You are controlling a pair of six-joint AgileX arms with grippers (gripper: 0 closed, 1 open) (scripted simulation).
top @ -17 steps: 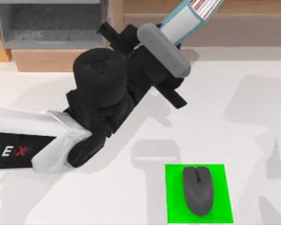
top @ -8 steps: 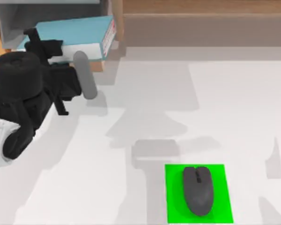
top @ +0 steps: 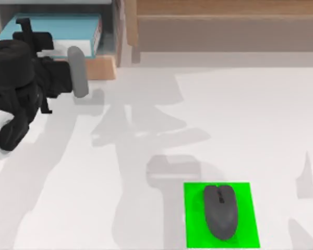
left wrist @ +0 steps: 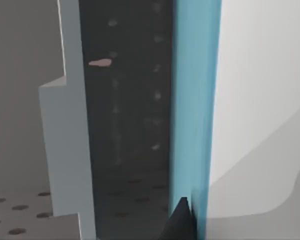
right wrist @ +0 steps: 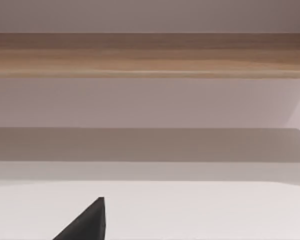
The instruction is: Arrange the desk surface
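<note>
The white desk surface spreads across the top view. At its far left corner, my left gripper is shut on a light blue book. The book lies flat inside the grey compartment of the wooden unit. In the left wrist view, the book's blue edge runs along the dark compartment floor, with a black fingertip against it. My right gripper is parked low over the desk, facing the wooden unit.
A dark grey mouse rests on a bright green mat at the front, right of centre. The brown wooden shelf unit lines the back edge. The left arm's black body hangs over the far left of the desk.
My left arm swung from the back centre to the far left, carrying the blue book. The book turned level and slid deeper into the grey compartment. Mouse and mat stayed put.
</note>
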